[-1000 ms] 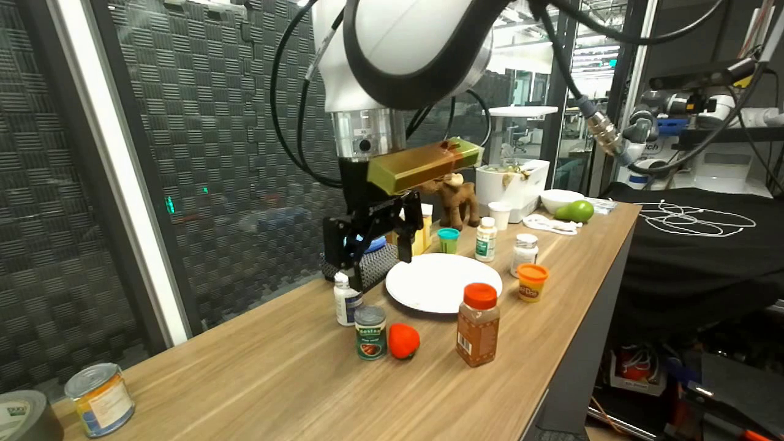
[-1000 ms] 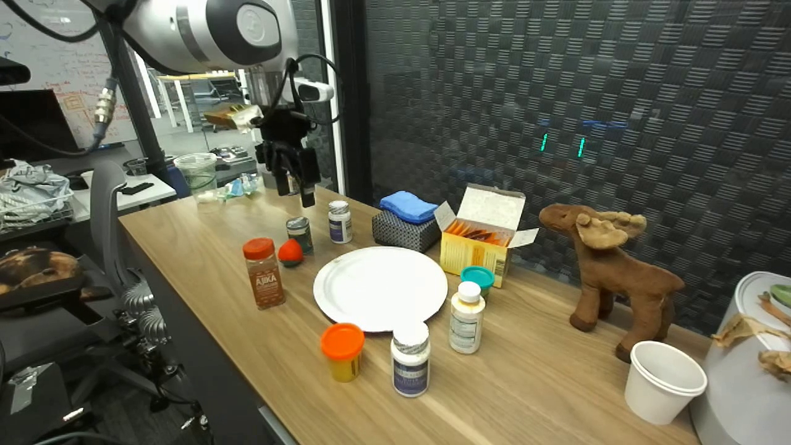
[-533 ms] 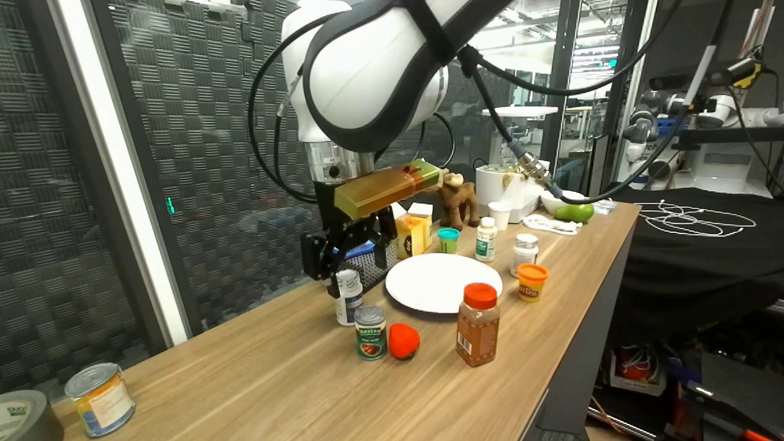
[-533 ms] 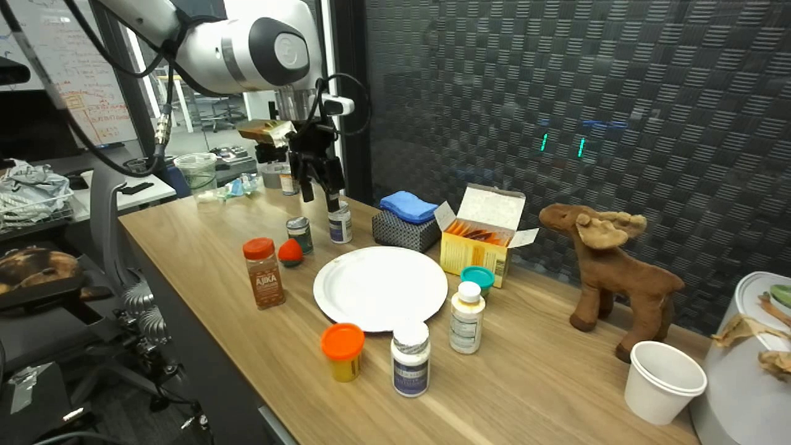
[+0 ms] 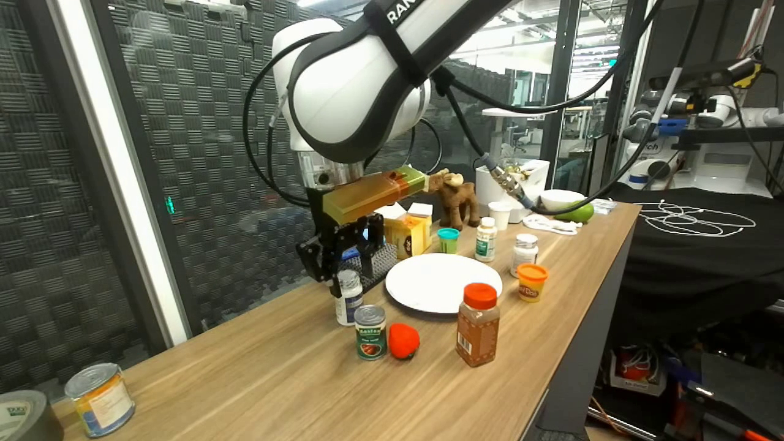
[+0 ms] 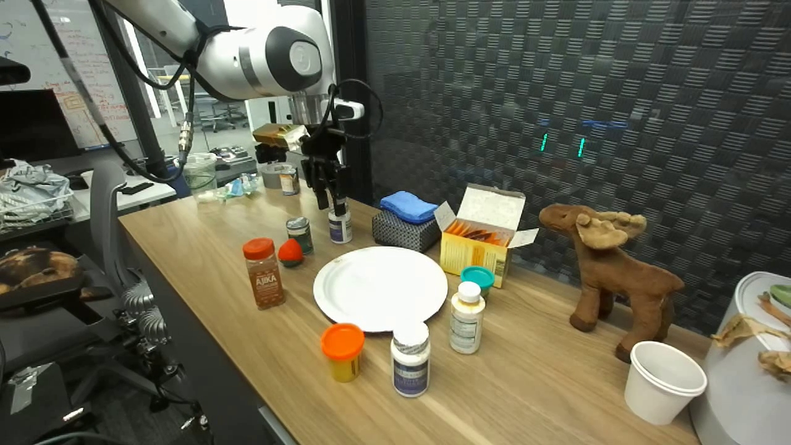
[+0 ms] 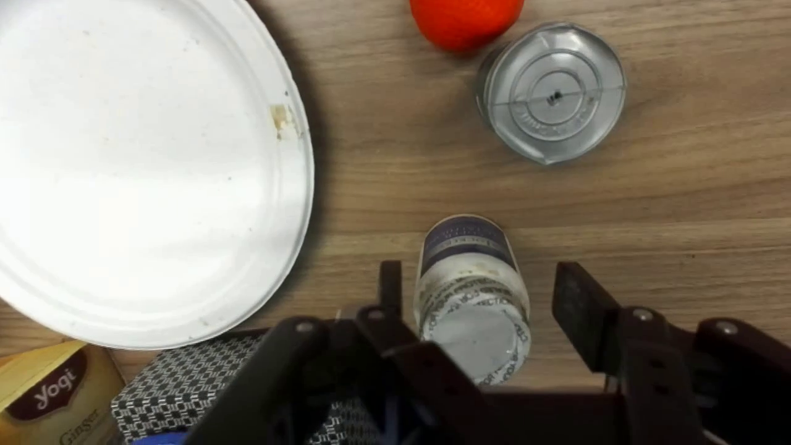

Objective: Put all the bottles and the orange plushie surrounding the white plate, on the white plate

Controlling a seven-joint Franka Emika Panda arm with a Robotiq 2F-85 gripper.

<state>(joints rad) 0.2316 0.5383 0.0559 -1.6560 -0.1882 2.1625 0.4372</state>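
Counter (image 5: 306, 392) extends under my tool (image 7: 484, 303). In the wrist view, the white plate (image 7: 142, 179) lies to the left of the tool, apart from it. The white bottle (image 7: 473, 300) stands upright, long axis vertical, its top, as it seems, between my fingers (image 7: 584, 315), which are wide, with a gap on each side. I judge I should close at this height.

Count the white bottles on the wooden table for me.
3: one white bottle at the open gripper, another white bottle near the orange-lidded tub, and the last white bottle near the teal-lidded tub. Others could be hidden.
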